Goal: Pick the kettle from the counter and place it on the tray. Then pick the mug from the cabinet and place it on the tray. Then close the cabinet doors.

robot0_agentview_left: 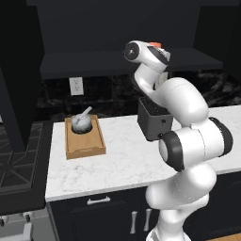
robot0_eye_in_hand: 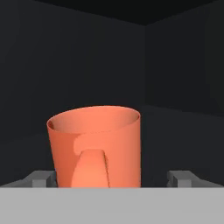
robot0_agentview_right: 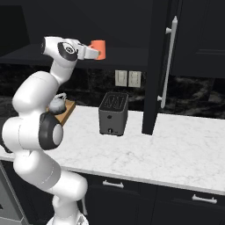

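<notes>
The small orange-red cylindrical mug (robot0_eye_in_hand: 96, 146) stands upright on the shelf inside the dark, almost black upper wall cabinet (robot0_eye_in_hand: 183, 65), its long axis vertical, its open mouth up and its side handle turned toward the hand camera. The gripper (robot0_eye_in_hand: 113, 178) is at the mug with its jaws spread wide apart, one grey fingertip (robot0_eye_in_hand: 41, 178) to each side of the mug; a gap shows between the mug and the fingertip on the other side, so nothing is clamped. On the white marble-patterned table (robot0_agentview_left: 127, 157), the rectangular light-brown wooden tray (robot0_agentview_left: 87, 146) lies with its long axis running away from the front edge. The small squat round grey metallic kettle (robot0_agentview_left: 81, 123) sits in the tray's far end, its thin pale handle slanting upward. A boxy dark toaster (robot0_agentview_right: 113, 113) stands on the table to the tray's right. A tall dark panel cabinet door (robot0_agentview_right: 158, 66) with a long vertical silver bar handle (robot0_agentview_right: 168, 61) stands open.
</notes>
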Robot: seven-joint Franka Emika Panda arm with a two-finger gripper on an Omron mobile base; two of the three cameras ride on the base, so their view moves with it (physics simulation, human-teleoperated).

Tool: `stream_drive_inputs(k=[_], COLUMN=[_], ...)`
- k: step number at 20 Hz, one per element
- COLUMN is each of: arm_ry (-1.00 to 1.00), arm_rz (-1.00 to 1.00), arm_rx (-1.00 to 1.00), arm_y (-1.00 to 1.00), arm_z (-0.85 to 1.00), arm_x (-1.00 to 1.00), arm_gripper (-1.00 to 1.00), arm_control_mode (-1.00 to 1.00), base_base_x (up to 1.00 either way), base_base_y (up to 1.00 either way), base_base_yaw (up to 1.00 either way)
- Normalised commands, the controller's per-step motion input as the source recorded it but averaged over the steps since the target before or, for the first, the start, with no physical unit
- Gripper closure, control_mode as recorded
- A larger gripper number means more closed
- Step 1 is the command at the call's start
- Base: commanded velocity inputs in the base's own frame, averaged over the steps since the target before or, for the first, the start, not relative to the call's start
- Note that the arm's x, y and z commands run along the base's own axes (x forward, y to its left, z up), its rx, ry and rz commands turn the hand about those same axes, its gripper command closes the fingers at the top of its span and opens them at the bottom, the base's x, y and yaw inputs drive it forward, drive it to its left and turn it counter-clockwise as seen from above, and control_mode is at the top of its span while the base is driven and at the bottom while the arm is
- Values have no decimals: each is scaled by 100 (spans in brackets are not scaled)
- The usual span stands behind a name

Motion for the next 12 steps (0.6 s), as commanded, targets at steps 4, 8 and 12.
stream_drive_inputs(k=[4,8,12], arm_ry=[0,0,0], arm_rz=[0,0,0], arm_rx=[0,0,0], arm_y=[0,0,0], arm_z=[0,0,0], arm_x=[0,0,0], arm_gripper=[-100,100,100], arm_control_mode=[-100,-100,-100], base_base_x=[0,0,0], base_base_y=[0,0,0], base_base_yaw=[0,0,0])
